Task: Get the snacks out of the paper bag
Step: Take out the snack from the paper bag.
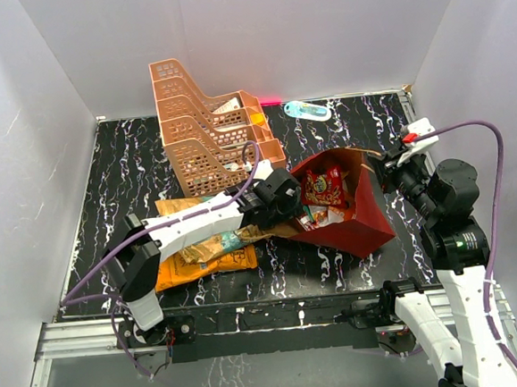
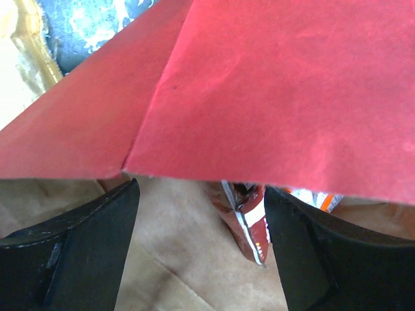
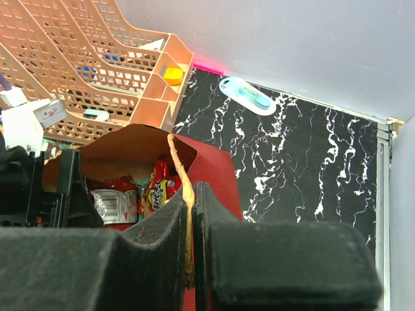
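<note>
Between the spread fingers of the left end effector (image 2: pixel 201 249), which reaches wide open into the mouth of the paper bag (image 1: pixel 362 228), lies a red packet (image 2: pixel 246 227), not yet gripped. To the left of that end effector, on the table (image 1: pixel 131 168), a big orange chip bag (image 1: pixel 202 268) and a tan-gold chip bag (image 1: pixel 177 206) lie outside the bag. The right end effector (image 3: pixel 193 220) is clamped on the bag's paper handle opposite. Several small packets are left inside, so the task looks roughly half done.
</note>
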{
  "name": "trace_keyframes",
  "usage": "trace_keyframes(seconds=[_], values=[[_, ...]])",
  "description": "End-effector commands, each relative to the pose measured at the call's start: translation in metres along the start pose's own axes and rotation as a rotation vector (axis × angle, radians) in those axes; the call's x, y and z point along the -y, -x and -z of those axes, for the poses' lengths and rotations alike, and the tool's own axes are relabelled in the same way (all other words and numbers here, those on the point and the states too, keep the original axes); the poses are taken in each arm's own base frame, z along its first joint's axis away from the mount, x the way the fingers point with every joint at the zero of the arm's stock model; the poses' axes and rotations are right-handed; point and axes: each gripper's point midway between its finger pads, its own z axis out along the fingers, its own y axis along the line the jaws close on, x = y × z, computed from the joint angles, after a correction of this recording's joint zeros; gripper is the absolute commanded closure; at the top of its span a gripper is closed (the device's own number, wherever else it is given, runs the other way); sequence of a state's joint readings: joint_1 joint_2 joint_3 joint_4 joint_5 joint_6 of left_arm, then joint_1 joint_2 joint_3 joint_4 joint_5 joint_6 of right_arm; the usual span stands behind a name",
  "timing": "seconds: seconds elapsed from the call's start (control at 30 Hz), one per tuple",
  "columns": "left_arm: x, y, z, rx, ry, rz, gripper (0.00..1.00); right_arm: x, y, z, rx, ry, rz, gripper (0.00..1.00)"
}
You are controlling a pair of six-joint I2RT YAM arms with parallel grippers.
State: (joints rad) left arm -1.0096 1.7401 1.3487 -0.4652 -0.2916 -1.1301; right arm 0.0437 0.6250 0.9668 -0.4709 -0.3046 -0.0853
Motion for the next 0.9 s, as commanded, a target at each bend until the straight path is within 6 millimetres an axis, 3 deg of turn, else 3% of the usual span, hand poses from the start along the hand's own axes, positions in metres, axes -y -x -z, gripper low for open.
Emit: trace_keyframes(seconds=[0.0,0.13,0.37,0.53,0.87], values=[[0.023,0.015,0.000,0.054,-0.059,0.013,0.24,0.007,0.034,0.013,0.092,-0.043,0.056,0.92],[0.022,0.020,-0.010,0.081,-0.044,0.004,0.30,0.007,0.035,0.015,0.091,-0.048,0.064,0.93],[0.032,0.037,-0.014,0.121,-0.065,-0.025,0.52,0.009,0.034,0.018,0.084,-0.060,0.075,0.92],[0.047,0.048,0.004,0.141,-0.126,-0.044,0.72,0.012,0.035,0.021,0.086,-0.078,0.085,0.92],[0.080,0.068,0.055,0.171,-0.303,-0.045,1.00,0.014,0.033,0.022,0.082,-0.091,0.098,0.92]])
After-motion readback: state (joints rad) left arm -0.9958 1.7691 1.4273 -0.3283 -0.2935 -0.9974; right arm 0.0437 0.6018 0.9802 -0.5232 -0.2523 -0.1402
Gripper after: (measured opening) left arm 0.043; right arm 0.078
